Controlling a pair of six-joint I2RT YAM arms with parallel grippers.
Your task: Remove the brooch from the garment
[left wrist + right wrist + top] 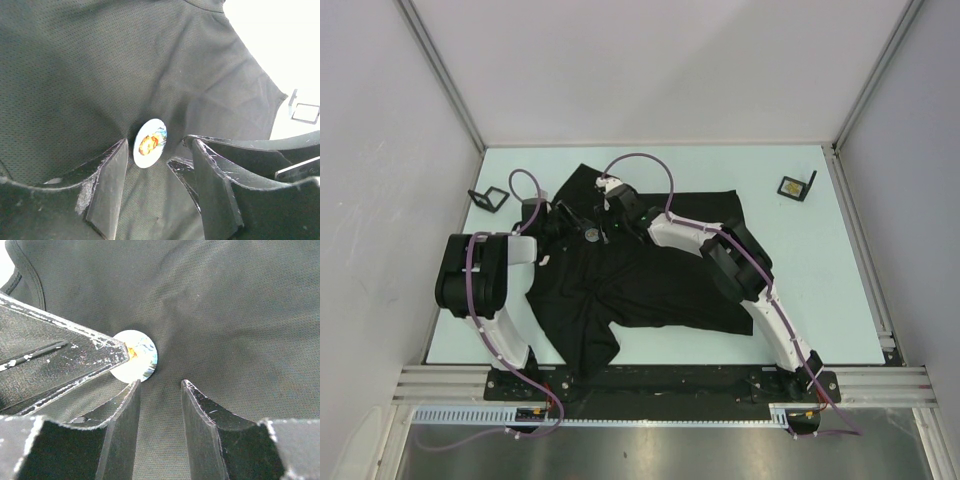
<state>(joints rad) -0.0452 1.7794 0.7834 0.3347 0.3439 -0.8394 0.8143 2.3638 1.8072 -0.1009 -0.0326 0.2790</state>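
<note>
- The black T-shirt [660,290] lies crumpled on the surface [830,300]. It runs from the near edge to past the middle.
- The brooch [150,142] is a small round pin with a picture on it. It sits on the shirt, left of the middle of the surface and a bit closer to the far edge.
- The left end effector [161,150] has its fingers apart and grips nothing. One fingertip is right at the brooch's edge.
- The right end effector [161,385] has its fingers apart too, with only cloth showing between them. The brooch is just past one tip.
- The cloth pulls into folds around the brooch, so I think it is not off yet. It must be grabbed, pulled free and lifted away.
- Two small black frames [488,198] [798,186] stand near the far corners. I cannot tell what they are for.
- I see no box, bowl or tray, but the right black frame holds something gold-coloured.
</note>
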